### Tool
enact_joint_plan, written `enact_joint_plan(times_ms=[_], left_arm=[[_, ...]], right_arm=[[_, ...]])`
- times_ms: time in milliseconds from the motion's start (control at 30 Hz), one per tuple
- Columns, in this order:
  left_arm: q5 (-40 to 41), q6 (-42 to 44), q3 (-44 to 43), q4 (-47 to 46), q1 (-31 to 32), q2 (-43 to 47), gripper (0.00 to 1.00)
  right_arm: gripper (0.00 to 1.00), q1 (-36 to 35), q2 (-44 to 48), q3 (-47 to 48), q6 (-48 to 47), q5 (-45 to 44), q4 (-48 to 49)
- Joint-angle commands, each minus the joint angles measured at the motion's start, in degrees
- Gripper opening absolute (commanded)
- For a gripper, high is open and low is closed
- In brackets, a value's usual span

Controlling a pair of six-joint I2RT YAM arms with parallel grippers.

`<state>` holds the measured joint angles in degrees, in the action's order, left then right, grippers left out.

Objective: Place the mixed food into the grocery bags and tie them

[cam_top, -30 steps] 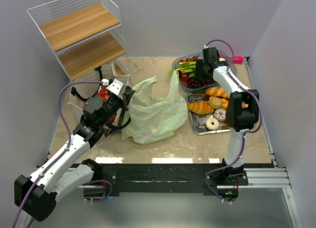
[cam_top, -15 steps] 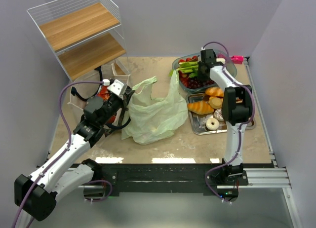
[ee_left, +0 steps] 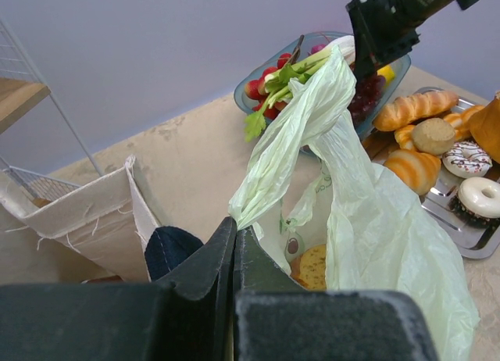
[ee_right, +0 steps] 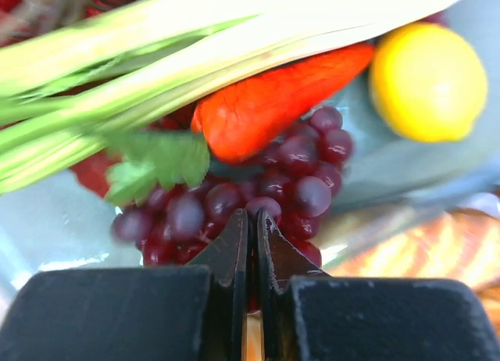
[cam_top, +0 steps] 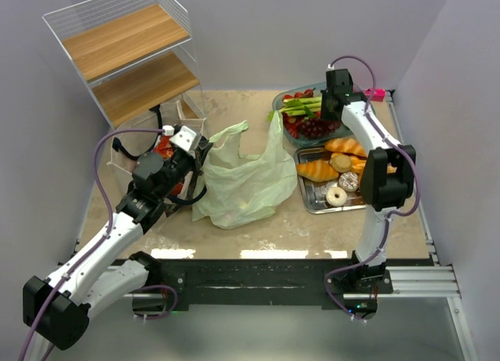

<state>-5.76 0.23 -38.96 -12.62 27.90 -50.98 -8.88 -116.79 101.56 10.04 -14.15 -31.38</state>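
The pale-green grocery bag (cam_top: 242,181) stands mid-table with its mouth open, a yellow-brown food item (ee_left: 312,266) inside. My left gripper (cam_top: 195,146) (ee_left: 234,224) is shut on one of its handles (ee_left: 269,162), holding it up. The beige canvas grocery bag (cam_top: 125,154) (ee_left: 86,220) slumps to its left. My right gripper (cam_top: 325,117) (ee_right: 251,216) hangs over the glass bowl (cam_top: 281,103), its jaws pinched together on the bunch of dark-red grapes (ee_right: 234,197). In the bowl also lie a leek (ee_right: 195,48), a red pepper (ee_right: 273,103) and a lemon (ee_right: 426,80).
A metal tray (cam_top: 312,201) right of the green bag holds croissants (cam_top: 316,170) and doughnuts (cam_top: 336,195). A wire-and-wood shelf (cam_top: 125,56) fills the back left corner. A small pink object (cam_top: 376,94) sits at the back right edge.
My right gripper went from open to shut at the grapes, and its wrist swung a little right and back over the bowl. The left arm and green bag stayed put.
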Motion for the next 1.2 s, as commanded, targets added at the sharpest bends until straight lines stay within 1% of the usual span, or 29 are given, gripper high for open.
enact_joint_plan(times_ms=[0, 133, 233, 267, 333, 400, 433, 467, 633, 700, 733, 833, 1000, 1167], left_arm=[[0.13, 1.00, -0.59, -1.97, 0.31, 0.53, 0.00], [0.13, 1.00, -0.59, -1.97, 0.40, 0.71, 0.00], [0.13, 0.91, -0.59, -1.97, 0.31, 0.71, 0.00], [0.05, 0.83, -0.59, -2.05, 0.31, 0.71, 0.00], [-0.22, 0.74, -0.59, -2.06, 0.31, 0.71, 0.00], [-0.39, 0.56, -0.59, -2.14, 0.31, 0.53, 0.00], [-0.48, 0.47, -0.50, -2.14, 0.31, 0.62, 0.00], [-0.57, 0.47, -0.50, -2.23, 0.31, 0.62, 0.00], [-0.57, 0.30, -0.50, -2.23, 0.31, 0.53, 0.00], [-0.39, 0.30, -0.42, -2.14, 0.31, 0.71, 0.00], [-0.22, 0.30, -0.42, -2.14, 0.31, 0.79, 0.00], [0.40, 0.30, -0.50, -2.14, 0.31, 0.88, 0.00], [0.66, 0.30, -0.41, -2.14, 0.31, 0.97, 0.00], [0.57, 0.30, -0.33, -2.14, 0.31, 0.71, 0.00]], right_arm=[[0.00, 0.10, 7.27, 4.87, 0.24, -2.37, -3.69], [0.00, -0.17, 11.40, 4.88, 2.25, -1.49, -5.71], [0.00, -1.04, 16.41, 3.12, 3.48, 0.43, -5.98], [0.00, -2.09, 19.55, 2.51, 3.93, 2.44, -5.72], [0.00, -3.76, 22.47, 0.05, 5.07, 4.82, -4.58], [0.00, -8.24, 26.68, -2.05, 5.69, 5.54, -4.05], [0.00, -11.65, 27.92, -2.68, 6.21, 5.54, -3.70], [0.00, -12.90, 29.07, -3.20, 6.91, 5.97, -3.43], [0.00, -18.61, 34.08, -7.42, 13.58, 16.93, -0.01], [0.00, -20.20, 34.70, -7.95, 14.91, 19.41, 0.52], [0.00, -21.60, 34.70, -8.04, 15.79, 22.30, 0.79], [0.00, -23.89, 34.35, -8.39, 17.55, 27.32, 1.14], [0.00, -26.53, 33.56, -11.47, 19.83, 31.29, 4.21], [0.00, -28.73, 30.67, -10.86, 21.51, 34.62, 6.85]])
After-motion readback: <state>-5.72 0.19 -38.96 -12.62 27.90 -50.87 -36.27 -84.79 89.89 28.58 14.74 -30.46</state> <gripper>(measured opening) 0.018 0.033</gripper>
